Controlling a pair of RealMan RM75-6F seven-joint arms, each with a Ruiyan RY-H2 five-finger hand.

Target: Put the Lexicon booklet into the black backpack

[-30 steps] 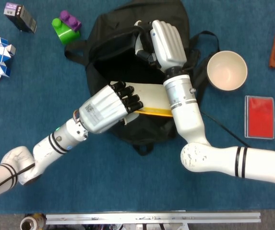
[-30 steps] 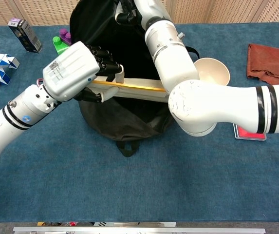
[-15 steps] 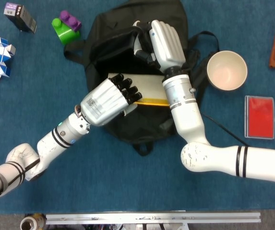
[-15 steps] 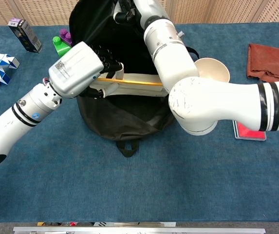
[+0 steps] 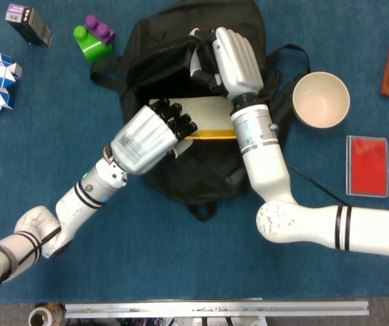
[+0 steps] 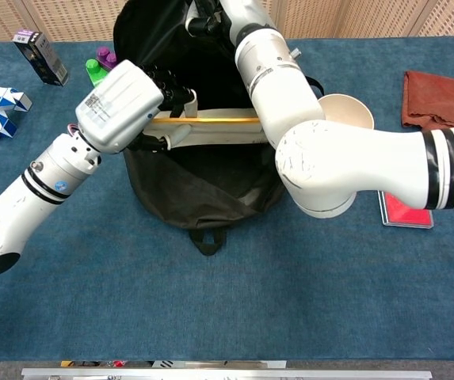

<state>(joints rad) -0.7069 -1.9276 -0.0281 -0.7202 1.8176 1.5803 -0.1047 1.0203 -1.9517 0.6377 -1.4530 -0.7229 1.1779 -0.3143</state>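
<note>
Left hand (image 5: 146,136) clamps the booklet (image 5: 211,119) at its near-left end, holding it roughly level at the mouth of the backpack (image 5: 208,180). Right hand (image 5: 231,58) sits just beyond the booklet, fingers closed on the backpack's upper flap, keeping the opening wide. Booklet is partly over the opening, not fully inside; a yellow edge shows toward the left hand. Judged: insertion about halfway. Left to do: push the booklet deeper, let go, pull both hands clear.

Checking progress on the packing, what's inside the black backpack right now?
The Lexicon booklet sits partway in the black backpack opening, held by the left hand. Deeper contents are hidden.
</note>
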